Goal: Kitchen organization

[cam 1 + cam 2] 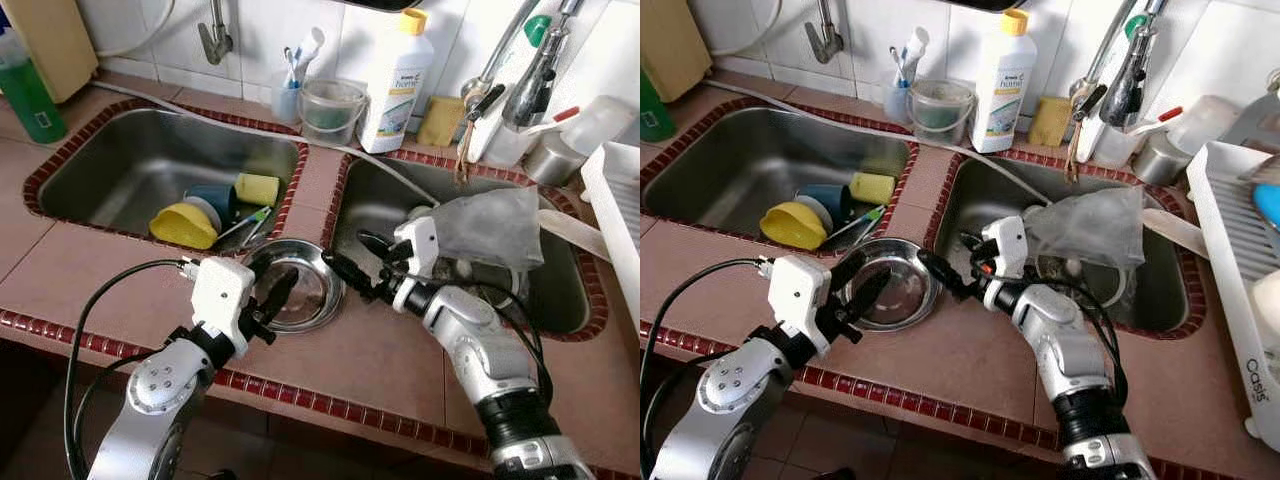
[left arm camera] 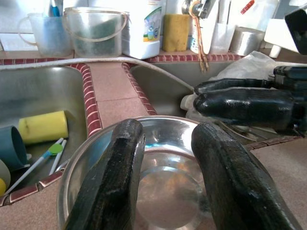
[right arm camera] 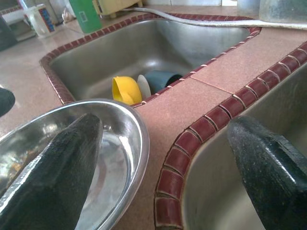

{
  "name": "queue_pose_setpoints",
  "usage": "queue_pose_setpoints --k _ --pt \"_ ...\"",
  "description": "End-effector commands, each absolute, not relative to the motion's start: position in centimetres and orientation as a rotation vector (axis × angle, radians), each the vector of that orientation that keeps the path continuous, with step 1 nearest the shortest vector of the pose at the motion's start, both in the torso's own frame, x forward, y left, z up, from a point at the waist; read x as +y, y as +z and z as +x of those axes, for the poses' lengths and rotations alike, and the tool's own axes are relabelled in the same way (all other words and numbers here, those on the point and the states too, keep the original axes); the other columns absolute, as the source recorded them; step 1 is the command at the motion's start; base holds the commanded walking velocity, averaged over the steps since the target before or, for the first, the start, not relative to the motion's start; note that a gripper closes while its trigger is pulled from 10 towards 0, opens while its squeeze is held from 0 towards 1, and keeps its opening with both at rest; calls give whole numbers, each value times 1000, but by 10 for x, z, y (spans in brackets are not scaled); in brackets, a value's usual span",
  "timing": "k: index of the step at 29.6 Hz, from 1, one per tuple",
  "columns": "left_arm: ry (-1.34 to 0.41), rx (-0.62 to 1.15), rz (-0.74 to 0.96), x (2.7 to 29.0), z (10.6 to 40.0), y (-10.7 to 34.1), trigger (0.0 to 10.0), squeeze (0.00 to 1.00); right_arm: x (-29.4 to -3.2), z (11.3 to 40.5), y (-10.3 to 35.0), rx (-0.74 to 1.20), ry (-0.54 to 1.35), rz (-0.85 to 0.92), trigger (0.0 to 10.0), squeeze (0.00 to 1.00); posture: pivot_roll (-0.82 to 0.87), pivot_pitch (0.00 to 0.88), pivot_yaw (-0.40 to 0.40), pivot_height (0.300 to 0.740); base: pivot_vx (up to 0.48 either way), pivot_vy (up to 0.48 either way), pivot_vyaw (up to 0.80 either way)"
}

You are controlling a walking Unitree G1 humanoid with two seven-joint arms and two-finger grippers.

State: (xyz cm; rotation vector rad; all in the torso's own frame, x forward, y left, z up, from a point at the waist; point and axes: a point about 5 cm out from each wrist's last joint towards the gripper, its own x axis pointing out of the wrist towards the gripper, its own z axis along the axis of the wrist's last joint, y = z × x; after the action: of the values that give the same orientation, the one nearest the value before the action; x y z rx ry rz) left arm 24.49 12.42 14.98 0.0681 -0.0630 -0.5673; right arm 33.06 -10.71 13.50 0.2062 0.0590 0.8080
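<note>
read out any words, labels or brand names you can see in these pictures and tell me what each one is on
"Oasis": on the front edge of the white dish rack, at the right end of the counter.
White detergent bottle with the yellow cap, behind the sinks: it carries a label that says "home", but the rest of the print is too small and blurred to read.
Green bottle at the far left: no text can be made out.
Nothing else legible.
</note>
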Motion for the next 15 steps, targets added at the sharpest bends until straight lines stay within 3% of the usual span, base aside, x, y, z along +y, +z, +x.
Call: queue_pose_setpoints --k 1,15 --pt "-608 -60 75 119 239 151 10000 0 -110 334 136 69 812 234 10000 0 46 178 -97 740 0 0 0" --pt "-648 -47 87 115 231 155 10000 0 -109 343 140 147 934 234 10000 0 55 189 -110 740 0 0 0"
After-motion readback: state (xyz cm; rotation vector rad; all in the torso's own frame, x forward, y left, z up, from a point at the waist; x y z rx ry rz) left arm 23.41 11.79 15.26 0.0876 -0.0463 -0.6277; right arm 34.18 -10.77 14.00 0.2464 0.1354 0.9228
